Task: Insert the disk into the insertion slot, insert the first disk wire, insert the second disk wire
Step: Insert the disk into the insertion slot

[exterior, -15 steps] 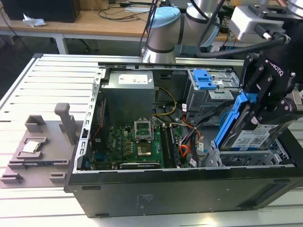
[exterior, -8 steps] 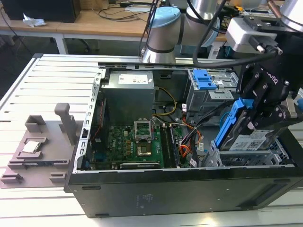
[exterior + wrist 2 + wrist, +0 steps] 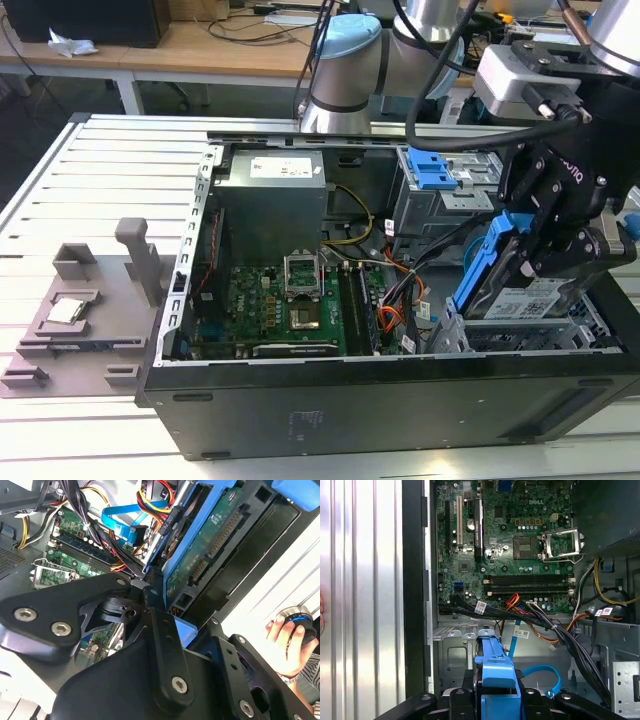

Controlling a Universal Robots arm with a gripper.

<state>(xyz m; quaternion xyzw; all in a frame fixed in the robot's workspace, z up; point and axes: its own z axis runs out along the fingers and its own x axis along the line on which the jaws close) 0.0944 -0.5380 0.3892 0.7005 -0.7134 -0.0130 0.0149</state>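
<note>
My gripper (image 3: 535, 250) is shut on the disk (image 3: 520, 298), a silver drive with a white label in a blue caddy (image 3: 487, 262). I hold it tilted, one end up, just above the insertion slot (image 3: 535, 338), the low perforated grey cage at the case's corner on the exterior view's right. The second wrist view shows the disk's green board and connectors (image 3: 215, 535) beside a black finger (image 3: 156, 611). In the first wrist view the caddy (image 3: 495, 667) points at the grey sheet metal (image 3: 454, 652). A loose blue cable (image 3: 540, 672) lies beside it; which wires are the disk wires I cannot tell.
The open black case (image 3: 350, 400) holds a green motherboard (image 3: 285, 300), a power supply (image 3: 270, 195) and a taller grey cage with a blue latch (image 3: 435, 170). Bundled cables (image 3: 555, 630) cross near the bay. A person's hand (image 3: 287, 640) holds a device outside the case. A grey fixture (image 3: 85, 300) sits at the exterior view's left.
</note>
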